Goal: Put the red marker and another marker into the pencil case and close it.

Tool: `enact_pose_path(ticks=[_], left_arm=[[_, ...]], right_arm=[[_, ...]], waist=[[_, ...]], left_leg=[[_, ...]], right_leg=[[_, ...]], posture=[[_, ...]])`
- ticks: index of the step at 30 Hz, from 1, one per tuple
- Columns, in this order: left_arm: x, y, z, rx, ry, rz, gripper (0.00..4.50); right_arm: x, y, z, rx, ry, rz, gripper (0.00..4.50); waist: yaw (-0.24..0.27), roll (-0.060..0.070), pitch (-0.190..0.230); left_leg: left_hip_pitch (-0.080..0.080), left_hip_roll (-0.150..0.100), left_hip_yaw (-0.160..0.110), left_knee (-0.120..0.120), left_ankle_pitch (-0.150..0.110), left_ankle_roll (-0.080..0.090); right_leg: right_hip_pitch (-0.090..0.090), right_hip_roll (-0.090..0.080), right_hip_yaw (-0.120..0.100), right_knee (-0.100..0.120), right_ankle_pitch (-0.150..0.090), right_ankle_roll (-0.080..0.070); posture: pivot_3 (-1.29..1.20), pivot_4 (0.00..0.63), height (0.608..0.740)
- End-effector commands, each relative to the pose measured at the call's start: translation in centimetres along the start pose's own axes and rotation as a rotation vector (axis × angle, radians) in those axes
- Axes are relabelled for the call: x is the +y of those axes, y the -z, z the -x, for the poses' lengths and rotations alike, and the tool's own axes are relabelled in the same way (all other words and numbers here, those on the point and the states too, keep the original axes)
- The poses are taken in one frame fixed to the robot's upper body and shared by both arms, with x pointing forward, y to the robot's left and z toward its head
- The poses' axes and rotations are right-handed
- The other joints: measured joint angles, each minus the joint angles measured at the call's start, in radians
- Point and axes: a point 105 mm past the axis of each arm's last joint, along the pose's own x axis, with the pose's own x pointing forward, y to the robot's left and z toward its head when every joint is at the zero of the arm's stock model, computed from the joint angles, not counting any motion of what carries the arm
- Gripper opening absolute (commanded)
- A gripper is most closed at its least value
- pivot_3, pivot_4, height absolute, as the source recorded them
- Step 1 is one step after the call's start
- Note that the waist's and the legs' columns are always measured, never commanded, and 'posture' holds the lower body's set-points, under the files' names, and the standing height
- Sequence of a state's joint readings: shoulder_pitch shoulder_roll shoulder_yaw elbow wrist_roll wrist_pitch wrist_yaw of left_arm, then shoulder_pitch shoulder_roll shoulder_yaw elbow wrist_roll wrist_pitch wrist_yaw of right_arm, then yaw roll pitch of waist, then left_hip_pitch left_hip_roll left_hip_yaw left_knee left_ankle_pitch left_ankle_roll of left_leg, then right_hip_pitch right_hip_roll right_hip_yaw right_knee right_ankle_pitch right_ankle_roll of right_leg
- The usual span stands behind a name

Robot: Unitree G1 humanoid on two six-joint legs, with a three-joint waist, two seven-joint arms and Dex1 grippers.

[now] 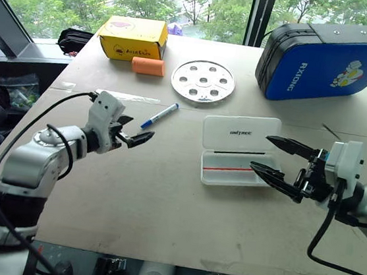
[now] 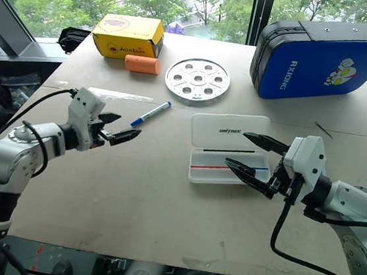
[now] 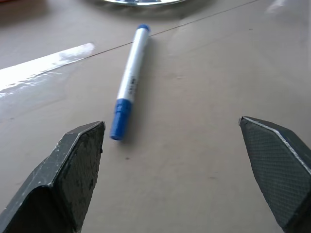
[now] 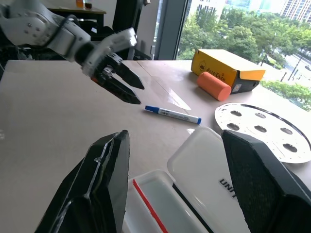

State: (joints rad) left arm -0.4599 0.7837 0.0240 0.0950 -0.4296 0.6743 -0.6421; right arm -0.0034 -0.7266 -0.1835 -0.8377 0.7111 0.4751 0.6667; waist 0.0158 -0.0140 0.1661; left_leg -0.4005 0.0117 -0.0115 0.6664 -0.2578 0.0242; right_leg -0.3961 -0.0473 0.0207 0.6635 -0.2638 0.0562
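Pencil case point(image 1: 238, 149) is lying open on the table point(image 1: 150, 200) with the red marker point(image 1: 229, 169) inside. Right gripper point(image 1: 273, 157) is hovering beside it, open and empty; left gripper point(image 1: 137, 134) is gaping empty near the blue marker point(image 1: 159, 115).

Table point(image 1: 163, 195): matt beige laminate, smooth, one glossy tape strip point(image 3: 43, 65). Pencil case point(image 1: 240, 132): translucent white hard plastic, slight sheen. Blue marker point(image 3: 129, 80): smooth glossy plastic barrel. Round disc point(image 1: 203, 81): shiny perforated metal. Yellow box point(image 1: 132, 37): printed cardboard. Zip case point(image 1: 328, 60): blue fabric-look shell, black edging. Left gripper point(image 3: 175, 160) fingertips point(image 3: 73, 165): matt black, finely textured.
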Motion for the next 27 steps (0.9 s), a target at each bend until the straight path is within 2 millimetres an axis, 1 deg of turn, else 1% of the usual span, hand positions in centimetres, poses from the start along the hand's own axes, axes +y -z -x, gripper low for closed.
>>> enact_pose_path(ticks=[1, 2, 4, 6, 7, 12, 14, 15, 17, 19, 21, 22, 24, 25, 27], left_arm=[[0.7, 0.5, -2.9, 0.053, 0.009, -0.068, 4.50], [0.9, 0.6, -3.7, 0.070, 0.015, -0.087, 4.50], [1.1, 0.9, -4.7, 0.098, 0.032, -0.104, 4.50], [1.2, 1.5, -5.4, 0.140, 0.067, -0.136, 3.98], [1.2, 1.7, -5.7, 0.151, 0.083, -0.138, 3.65], [1.3, 1.6, -5.9, 0.130, 0.143, -0.131, 1.31], [1.4, 1.5, -5.8, 0.119, 0.161, -0.138, 0.54], [1.5, 1.3, -5.6, 0.111, 0.163, -0.139, 0.08], [1.7, 0.1, -4.9, 0.045, 0.192, -0.112, 0.07], [0.9, -1.8, -2.8, -0.041, 0.317, -0.094, 0.07], [-1.2, -2.9, 0.1, -0.051, 0.488, -0.099, 0.07], [-2.0, -3.0, 0.9, -0.040, 0.539, -0.104, 0.07], [-4.8, -2.9, 2.9, 0.024, 0.667, -0.147, 0.07], [-6.3, -2.8, 3.5, 0.049, 0.719, -0.175, 0.07], [-8.9, -3.0, 3.5, 0.073, 0.774, -0.215, 0.07]], right_arm=[[0.8, -0.7, 0.1, 0.006, 0.033, 0.036, 2.97], [0.9, -0.7, 0.2, 0.013, 0.041, 0.039, 2.97], [1.0, -0.7, 0.3, 0.018, 0.057, 0.042, 2.97], [1.0, -0.7, 0.8, 0.037, 0.086, 0.053, 3.06], [1.0, -0.6, 1.0, 0.046, 0.097, 0.056, 3.06], [1.3, -0.4, 2.0, 0.070, 0.134, 0.040, 3.06], [1.4, -0.2, 2.2, 0.079, 0.138, 0.036, 3.06], [1.4, -0.1, 2.2, 0.085, 0.136, 0.034, 3.06], [1.5, 0.1, 2.4, 0.091, 0.134, 0.030, 3.06], [1.7, 0.4, 2.7, 0.106, 0.121, 0.023, 3.06], [2.0, 0.8, 3.3, 0.128, 0.104, 0.011, 3.06], [2.0, 0.9, 3.5, 0.134, 0.098, 0.007, 3.06], [2.1, 1.4, 4.2, 0.162, 0.087, 0.000, 3.06], [2.1, 1.7, 4.5, 0.178, 0.081, -0.004, 3.06], [2.0, 2.1, 5.1, 0.202, 0.073, -0.009, 3.06]], waist=[[0.000, -0.001, 0.000], [0.001, -0.002, 0.000], [-0.002, -0.003, 0.000], [-0.002, -0.003, 0.000], [-0.002, -0.003, 0.000], [-0.002, -0.003, -0.001], [-0.002, -0.003, -0.001], [-0.002, -0.004, -0.001], [-0.002, -0.004, -0.001], [-0.007, -0.004, -0.001], [-0.015, -0.005, 0.000], [-0.023, -0.005, 0.000], [-0.028, -0.005, 0.000], [-0.027, -0.005, 0.000], [-0.017, -0.004, -0.001]], left_leg=[[-0.001, -0.001, 0.000, 0.001, 0.000, 0.000], [-0.001, -0.001, -0.001, 0.001, 0.000, 0.000], [-0.003, -0.001, 0.000, 0.002, 0.000, 0.000], [-0.003, -0.001, 0.000, 0.002, 0.000, 0.000], [-0.003, -0.002, 0.000, 0.002, 0.000, 0.000], [-0.003, -0.001, 0.001, 0.002, 0.000, 0.000], [-0.003, -0.001, 0.000, 0.002, 0.000, 0.000], [-0.003, -0.001, 0.000, 0.002, 0.000, 0.000], [-0.003, -0.001, 0.000, 0.002, 0.000, 0.000], [-0.003, -0.001, 0.000, 0.002, 0.000, 0.000], [-0.004, 0.000, -0.001, 0.002, 0.000, 0.000], [-0.005, 0.001, -0.002, 0.002, 0.000, 0.000], [-0.009, 0.005, -0.006, 0.003, 0.000, 0.000], [-0.011, 0.006, -0.007, 0.003, 0.000, 0.000], [-0.012, 0.005, -0.008, 0.004, 0.000, 0.000]], right_leg=[[0.000, 0.000, -0.001, 0.000, 0.000, 0.000], [0.000, -0.001, -0.001, 0.000, 0.000, 0.000], [0.000, -0.001, -0.001, -0.001, 0.000, 0.000], [0.000, -0.001, -0.001, 0.000, 0.000, 0.000], [0.000, -0.001, -0.002, 0.000, 0.000, 0.000], [0.000, -0.001, -0.003, 0.001, 0.000, 0.001], [0.000, -0.001, -0.003, 0.000, 0.000, 0.001], [0.000, -0.001, -0.003, 0.000, 0.000, 0.001], [0.000, -0.001, -0.003, 0.000, 0.000, 0.001], [0.000, -0.001, -0.003, 0.001, 0.000, 0.001], [-0.001, -0.001, -0.003, 0.001, 0.000, 0.001], [-0.002, 0.000, -0.003, 0.001, 0.000, 0.001], [-0.005, 0.000, -0.005, 0.001, 0.000, 0.001], [-0.006, 0.000, -0.005, 0.001, 0.000, 0.001], [-0.006, -0.001, -0.005, 0.001, 0.000, 0.001]], posture=[[0.00, 0.150, 0.740], [0.00, 0.150, 0.740], [0.00, 0.150, 0.740], [0.00, 0.150, 0.740], [0.00, 0.150, 0.740], [0.00, 0.150, 0.740], [0.00, 0.150, 0.740], [0.00, 0.150, 0.740], [0.00, 0.150, 0.740], [0.00, 0.150, 0.740], [0.00, 0.150, 0.740], [0.00, 0.150, 0.740], [0.00, 0.150, 0.740], [0.00, 0.150, 0.740], [0.00, 0.150, 0.740]])
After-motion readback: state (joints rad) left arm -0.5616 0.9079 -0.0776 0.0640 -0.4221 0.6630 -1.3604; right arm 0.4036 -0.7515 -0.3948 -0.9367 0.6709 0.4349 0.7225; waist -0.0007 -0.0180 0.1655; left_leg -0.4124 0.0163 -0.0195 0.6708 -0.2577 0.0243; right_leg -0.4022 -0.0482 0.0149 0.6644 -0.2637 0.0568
